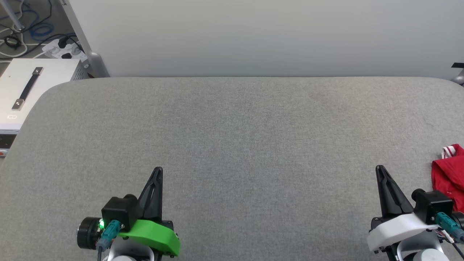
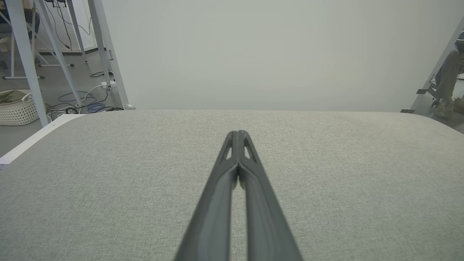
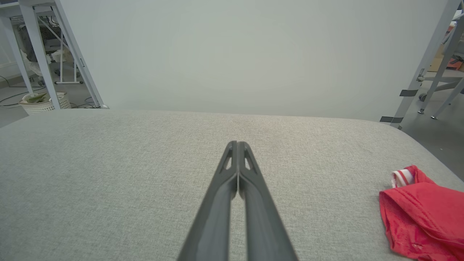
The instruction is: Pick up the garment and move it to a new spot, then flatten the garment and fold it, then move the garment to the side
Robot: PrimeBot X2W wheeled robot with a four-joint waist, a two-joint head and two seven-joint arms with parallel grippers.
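Presently: garment [image 1: 449, 174], red, partly in view at table's [image 1: 235, 127] right edge; fits awaiting pickup or already set aside. Left gripper [image 1: 158, 169], right gripper [image 1: 379, 167]: fingers pressed together, holding nothing, parked near.

No legible txt or labels anywhere.

You face a grey fabric tabletop [image 1: 232, 145] backed by a plain pale wall [image 1: 253, 36]; cables [image 1: 36, 30] and a power strip [image 1: 59, 50] lie on the floor [image 2: 58, 81] at left.

Garment [image 1: 448, 177] on table [image 1: 232, 127], far right; right fingers [image 1: 389, 195] just left of it.
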